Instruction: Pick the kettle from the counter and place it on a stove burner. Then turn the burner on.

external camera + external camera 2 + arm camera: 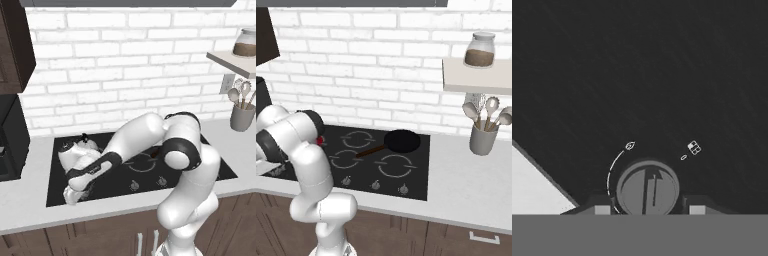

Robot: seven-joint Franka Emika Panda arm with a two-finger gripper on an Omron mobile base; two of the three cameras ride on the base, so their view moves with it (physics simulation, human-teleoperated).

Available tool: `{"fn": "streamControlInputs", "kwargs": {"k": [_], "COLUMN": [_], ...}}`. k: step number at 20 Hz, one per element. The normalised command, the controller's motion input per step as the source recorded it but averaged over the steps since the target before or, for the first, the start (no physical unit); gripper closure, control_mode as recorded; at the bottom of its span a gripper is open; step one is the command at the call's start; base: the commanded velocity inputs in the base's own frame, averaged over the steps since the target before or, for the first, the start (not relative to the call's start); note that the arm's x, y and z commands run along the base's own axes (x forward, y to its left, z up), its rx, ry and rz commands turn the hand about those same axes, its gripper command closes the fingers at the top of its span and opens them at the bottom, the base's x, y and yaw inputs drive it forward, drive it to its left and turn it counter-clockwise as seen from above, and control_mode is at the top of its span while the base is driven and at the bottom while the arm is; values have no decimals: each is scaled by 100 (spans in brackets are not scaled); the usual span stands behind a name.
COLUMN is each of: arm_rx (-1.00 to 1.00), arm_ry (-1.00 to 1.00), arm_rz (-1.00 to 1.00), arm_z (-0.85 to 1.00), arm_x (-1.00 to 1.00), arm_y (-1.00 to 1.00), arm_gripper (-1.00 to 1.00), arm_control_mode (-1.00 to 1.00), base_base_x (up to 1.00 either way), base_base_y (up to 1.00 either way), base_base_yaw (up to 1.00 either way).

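Note:
The silver-white kettle (70, 156) stands on the left rear part of the black stove (55, 199), half hidden behind my forearm; I cannot make out the burner ring under it. My gripper (73, 194) is low at the stove's front left edge. In the hand view my gripper (649, 209) has its two fingertips on either side of a round grey stove knob (648, 189), open around it. A thin arc with a flame mark (629, 146) curves around that knob. The light counter (532, 187) shows as a pale corner beside it.
A black frying pan (402, 141) sits on the stove's rear right, handle pointing left. Further knobs (375, 185) line the front. A grey utensil holder (482, 137) stands on the counter (466, 185) at right, below a shelf with a glass jar (479, 50). A dark appliance (10, 140) stands at far left.

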Motion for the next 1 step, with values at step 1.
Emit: {"fn": "streamControlInputs", "kwargs": {"k": [1], "arm_rx": [0], "arm_ry": [0], "arm_rz": [30], "arm_z": [0], "arm_x": [-7], "arm_y": [-7], "arm_gripper": [100], "arm_control_mode": [-100], "base_base_x": [0], "base_base_y": [0], "base_base_yaw": [0]}}
